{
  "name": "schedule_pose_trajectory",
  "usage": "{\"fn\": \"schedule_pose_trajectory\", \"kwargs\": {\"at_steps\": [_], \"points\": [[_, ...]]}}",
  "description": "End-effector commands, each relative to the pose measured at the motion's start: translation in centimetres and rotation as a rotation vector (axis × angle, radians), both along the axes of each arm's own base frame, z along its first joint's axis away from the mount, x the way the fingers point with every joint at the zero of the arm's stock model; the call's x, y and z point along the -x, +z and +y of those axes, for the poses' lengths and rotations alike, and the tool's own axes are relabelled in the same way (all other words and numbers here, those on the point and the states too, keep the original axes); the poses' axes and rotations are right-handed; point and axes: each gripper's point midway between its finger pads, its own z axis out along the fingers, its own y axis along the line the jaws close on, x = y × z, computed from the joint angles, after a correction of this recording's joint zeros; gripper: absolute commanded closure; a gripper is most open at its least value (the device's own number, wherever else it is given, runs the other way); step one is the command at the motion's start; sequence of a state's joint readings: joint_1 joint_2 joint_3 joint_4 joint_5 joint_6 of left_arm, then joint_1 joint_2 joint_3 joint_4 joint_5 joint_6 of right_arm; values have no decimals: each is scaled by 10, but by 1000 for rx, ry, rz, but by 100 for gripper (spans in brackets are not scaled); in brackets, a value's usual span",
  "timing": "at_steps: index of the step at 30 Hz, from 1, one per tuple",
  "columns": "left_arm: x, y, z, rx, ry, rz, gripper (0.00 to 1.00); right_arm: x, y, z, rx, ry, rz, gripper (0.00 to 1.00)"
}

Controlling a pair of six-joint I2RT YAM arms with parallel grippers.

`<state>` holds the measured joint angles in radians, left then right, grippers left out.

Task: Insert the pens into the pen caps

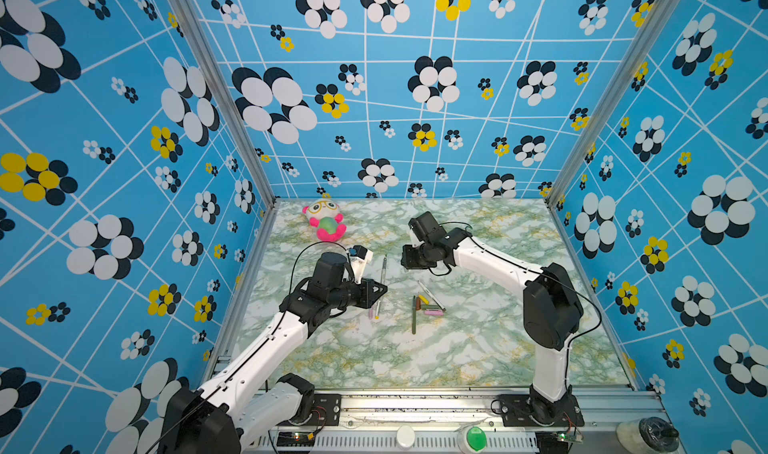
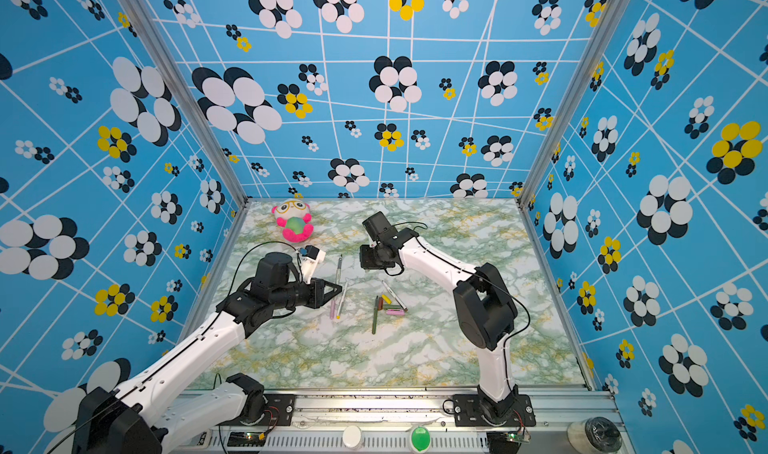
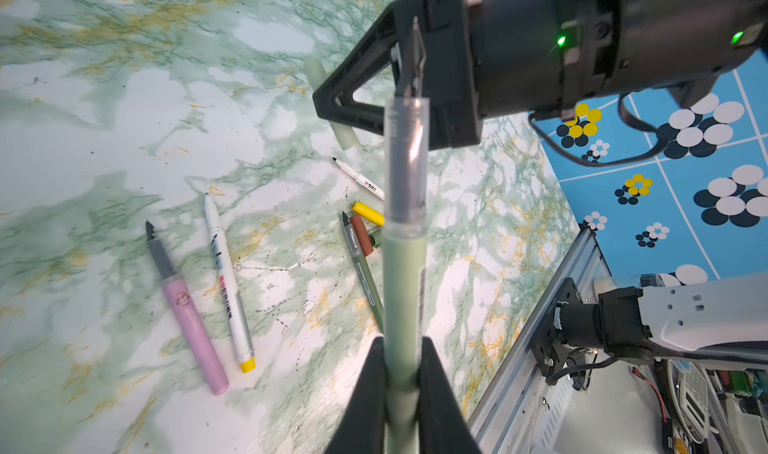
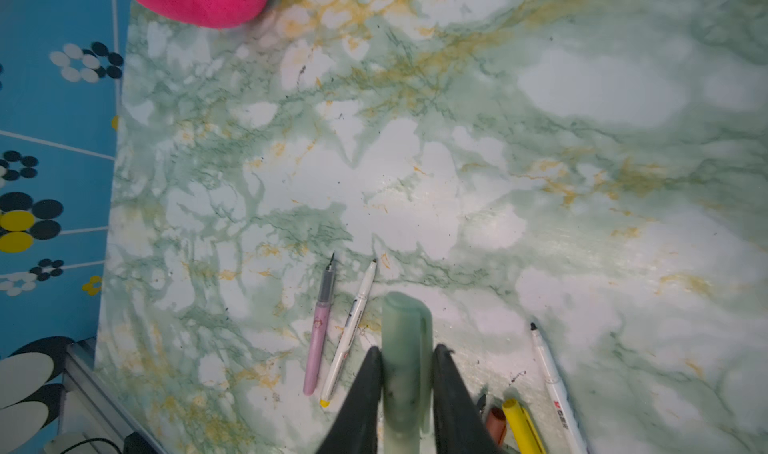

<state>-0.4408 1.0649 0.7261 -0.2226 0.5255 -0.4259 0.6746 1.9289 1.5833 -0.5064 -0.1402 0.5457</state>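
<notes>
Jaws of left gripper (image 3: 402, 342) clamped tight on pale grey-green pen (image 3: 405, 273), nib bare, pointing 12 o'clock in both top views. Right gripper (image 4: 407, 354) jaws stand narrowly apart, pale green cap (image 4: 405, 327) filling gap; looks gripped. I read step as mating this pair, not yet joined. Next move, I'd say: cap sits 3 o'clock off nib, so bring mouth onto pen axis, then push. Spare caps (image 1: 430, 306) lie 4 o'clock of left gripper.

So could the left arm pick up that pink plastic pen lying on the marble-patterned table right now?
Probably not yet. The left gripper is shut on a pale green plastic pen, so its jaws are taken. Otherwise the pink pen lies uncovered close by.
</notes>
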Motion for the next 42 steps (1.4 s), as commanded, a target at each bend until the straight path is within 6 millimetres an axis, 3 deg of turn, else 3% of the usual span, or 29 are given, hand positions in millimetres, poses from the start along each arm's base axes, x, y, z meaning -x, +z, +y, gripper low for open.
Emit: {"fn": "schedule_pose_trajectory", "kwargs": {"at_steps": [1,6,9,16,23,28,35,42], "points": [[-4,2,-11,34,-12,-13,100,-5,27,-2,-125,-50,-9,75],[-7,1,-21,38,-24,0,100,-10,49,-2,-222,-74,-21,74],[-8,-1,-22,33,-17,8,100,-12,51,-3,-222,-74,-35,73],[-14,-8,5,-30,128,9,100,-16,20,-15,-49,-29,-28,69],[-19,-11,39,-35,277,22,100,-18,-1,-14,78,48,29,60],[-21,-13,48,-37,312,29,100,-16,-16,-16,112,2,108,52],[-25,-18,52,-41,325,29,100,2,-42,12,4,-79,229,35],[-25,-21,53,-54,319,26,100,8,-64,38,-131,-178,327,32]]}}
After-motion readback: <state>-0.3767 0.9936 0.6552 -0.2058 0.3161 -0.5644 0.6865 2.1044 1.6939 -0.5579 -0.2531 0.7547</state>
